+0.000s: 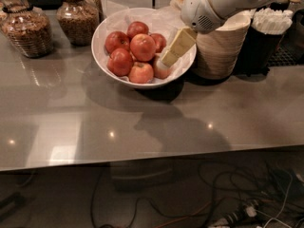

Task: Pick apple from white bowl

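The claw [167, 60] hung tilted over the right side of the white bowl [97, 49] on the surface [142, 127], its tip at the pale apple [159, 71] lying immediately lower-left of it; whether spread or pressed together, I cannot tell.

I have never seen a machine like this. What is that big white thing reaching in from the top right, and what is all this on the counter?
The white thing is a robot's arm. Its cream-coloured tip is the gripper, the robot's hand for pinching things. A single camera looks down on the grey counter; where it is mounted is not known. The gripper is low over the right side of the white bowl, right by the apples it is meant to pick. No apple is lifted yet. At the back left stand jars of brown dry food, and right of the bowl is a stack of cream bowls. Cables lie below.
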`<action>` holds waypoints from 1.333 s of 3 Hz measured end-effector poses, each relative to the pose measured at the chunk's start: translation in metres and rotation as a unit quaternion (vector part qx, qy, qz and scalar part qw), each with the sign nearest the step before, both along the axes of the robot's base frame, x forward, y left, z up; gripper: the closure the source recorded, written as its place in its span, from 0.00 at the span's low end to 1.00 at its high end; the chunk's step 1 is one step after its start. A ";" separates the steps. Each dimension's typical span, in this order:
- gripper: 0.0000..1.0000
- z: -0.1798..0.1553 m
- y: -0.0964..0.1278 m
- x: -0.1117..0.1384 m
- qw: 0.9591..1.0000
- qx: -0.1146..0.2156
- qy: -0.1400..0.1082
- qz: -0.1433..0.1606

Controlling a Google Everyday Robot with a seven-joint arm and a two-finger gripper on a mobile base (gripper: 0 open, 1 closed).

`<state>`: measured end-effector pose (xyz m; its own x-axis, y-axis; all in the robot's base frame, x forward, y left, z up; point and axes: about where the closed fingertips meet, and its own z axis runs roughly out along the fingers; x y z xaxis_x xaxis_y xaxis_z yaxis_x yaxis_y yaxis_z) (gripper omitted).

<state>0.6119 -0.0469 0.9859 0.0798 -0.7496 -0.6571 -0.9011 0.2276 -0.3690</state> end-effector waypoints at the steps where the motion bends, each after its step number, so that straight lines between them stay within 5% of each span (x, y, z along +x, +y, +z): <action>1: 0.00 -0.005 0.004 0.005 1.000 0.013 -0.013 -0.006; 2: 0.00 -0.012 0.011 0.018 0.999 0.032 -0.030 -0.010; 4: 0.26 -0.029 0.032 0.042 0.998 0.052 -0.033 0.007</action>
